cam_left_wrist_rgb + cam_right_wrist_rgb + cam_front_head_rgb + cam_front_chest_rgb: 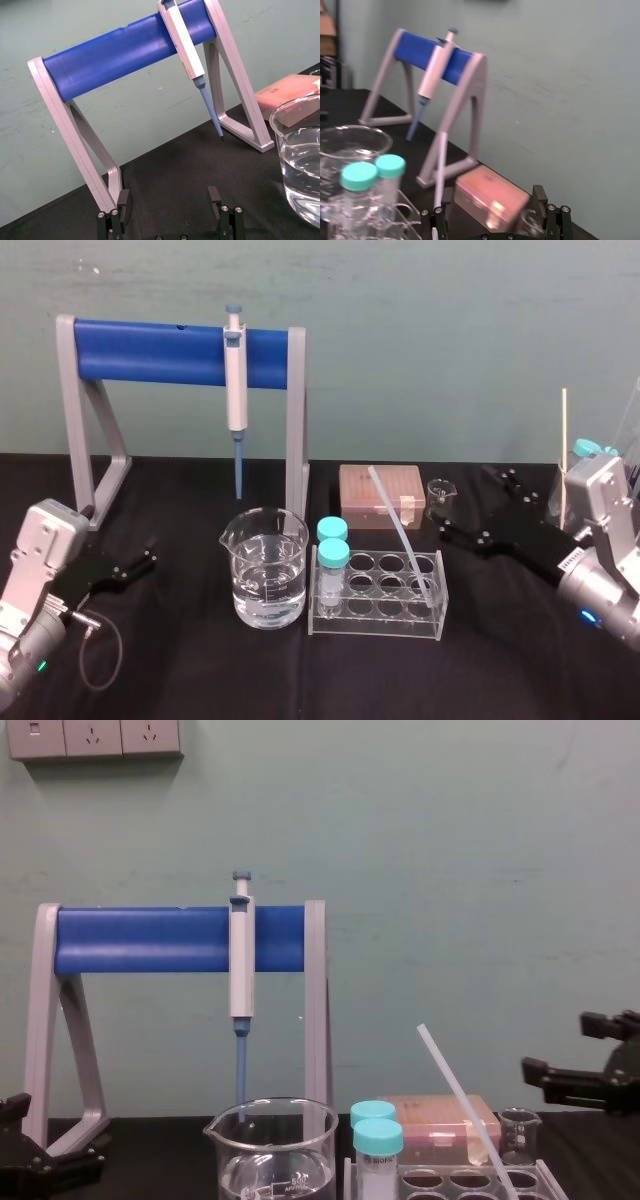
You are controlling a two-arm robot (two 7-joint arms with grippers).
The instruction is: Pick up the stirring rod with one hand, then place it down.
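The stirring rod (400, 530), a thin translucent white rod, leans at a slant with its lower end in the clear tube rack (430, 625) and its upper end over the pink box (355, 502). From the chest it rises up and to the left (460, 1105). My right gripper (468, 502) hovers open just right of the rod, apart from it, jaws spread with nothing between them (492, 195). My left gripper (150, 550) rests open at the table's left, near the stand's foot (168, 197).
A beaker of water (265, 565) stands left of the rack, which holds two teal-capped tubes (333, 555). A grey-white pipette (236, 370) hangs on the blue-barred stand (180, 350) behind. A small glass beaker (440, 495) sits beside the pink box.
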